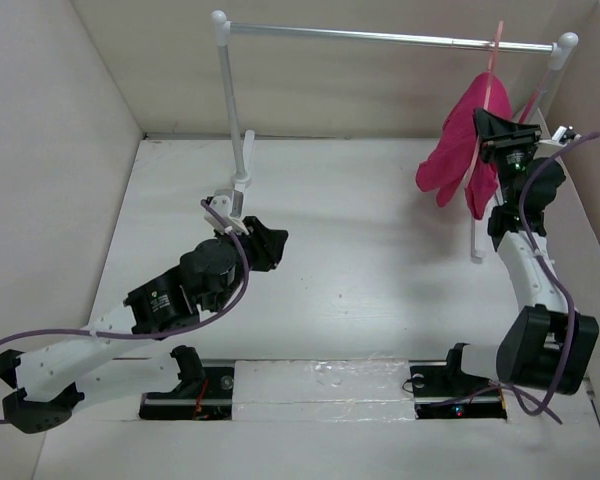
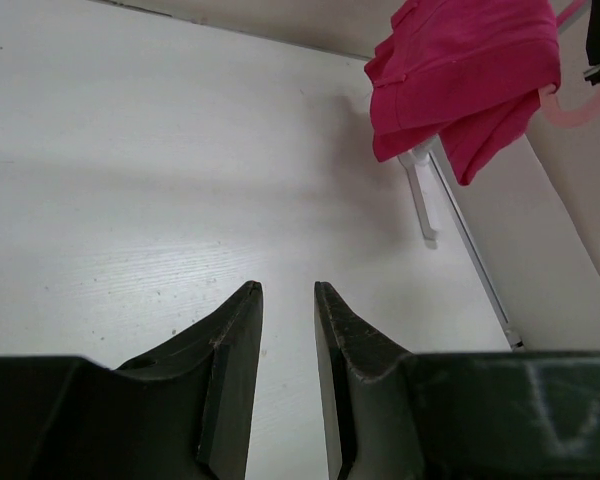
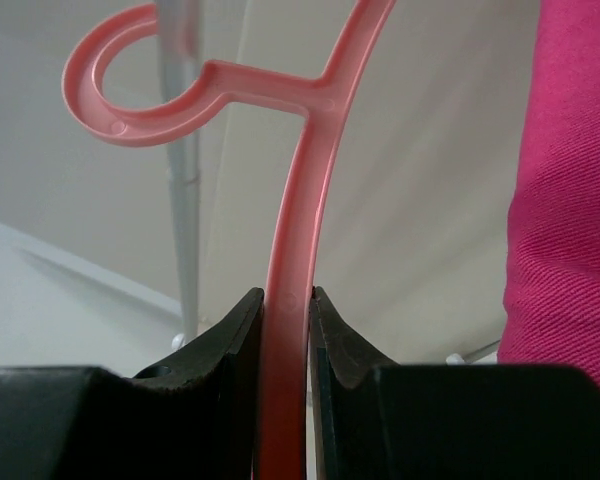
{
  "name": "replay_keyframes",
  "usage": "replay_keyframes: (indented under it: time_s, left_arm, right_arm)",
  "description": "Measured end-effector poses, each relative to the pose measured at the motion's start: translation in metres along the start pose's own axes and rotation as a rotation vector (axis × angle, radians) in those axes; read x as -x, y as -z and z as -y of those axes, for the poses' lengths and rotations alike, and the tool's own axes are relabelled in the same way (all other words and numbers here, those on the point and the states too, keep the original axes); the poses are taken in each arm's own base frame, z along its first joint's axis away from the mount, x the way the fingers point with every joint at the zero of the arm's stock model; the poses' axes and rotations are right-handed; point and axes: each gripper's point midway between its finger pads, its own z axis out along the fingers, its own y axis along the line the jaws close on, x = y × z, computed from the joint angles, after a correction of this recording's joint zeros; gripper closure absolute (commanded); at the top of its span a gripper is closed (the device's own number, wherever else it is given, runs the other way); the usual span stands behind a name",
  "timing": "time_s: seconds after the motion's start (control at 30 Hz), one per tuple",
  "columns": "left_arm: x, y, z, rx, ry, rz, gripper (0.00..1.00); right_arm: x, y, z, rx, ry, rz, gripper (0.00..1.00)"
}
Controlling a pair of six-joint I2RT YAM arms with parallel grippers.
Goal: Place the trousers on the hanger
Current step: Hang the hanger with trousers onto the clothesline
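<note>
Trousers [image 1: 460, 140] drape over hanger [image 3: 290, 270], leaving much of its frame showing.

Left arm [image 1: 165, 295]: stretched low, wrist reaching forward.
Left gripper [image 2: 286, 292]: jaws a narrow gap apart, nothing between them.
Right arm [image 1: 528, 262]: elbow bent, wrist raised high.
Right gripper [image 3: 285, 296]: pinched on the hanger [image 3: 302, 190] — bar between the tips.
</note>
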Motion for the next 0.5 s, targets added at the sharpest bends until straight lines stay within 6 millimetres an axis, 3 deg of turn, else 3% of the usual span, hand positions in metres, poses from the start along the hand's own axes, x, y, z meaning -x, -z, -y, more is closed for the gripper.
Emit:
replay_keyframes:
  time_s: [0.17, 0.3, 0.33, 0.37, 0.5]
  left_arm:
    - [-0.004, -0.002, -0.001, 0.007, -0.002, -0.011, 0.76]
    - [-0.006, -0.001, -0.003, 0.015, -0.005, -0.019, 0.75]
    - [-0.006, -0.001, -0.004, 0.018, -0.006, -0.021, 0.74]
    - [-0.007, -0.001, -0.004, 0.022, -0.007, -0.022, 0.73]
    - [-0.010, -0.004, -0.005, 0.032, -0.015, -0.029, 0.68]
  right_arm:
    - [0.005, -0.018, 0.036, -0.049, -0.026, -0.014, 1.00]
    - [0.006, -0.017, 0.038, -0.038, -0.012, -0.030, 0.98]
    - [0.007, -0.016, 0.037, -0.036, -0.007, -0.033, 0.91]
    - [0.008, -0.015, 0.037, -0.038, 0.001, -0.039, 0.73]
    - [0.016, -0.003, 0.031, -0.038, 0.083, -0.042, 0.42]
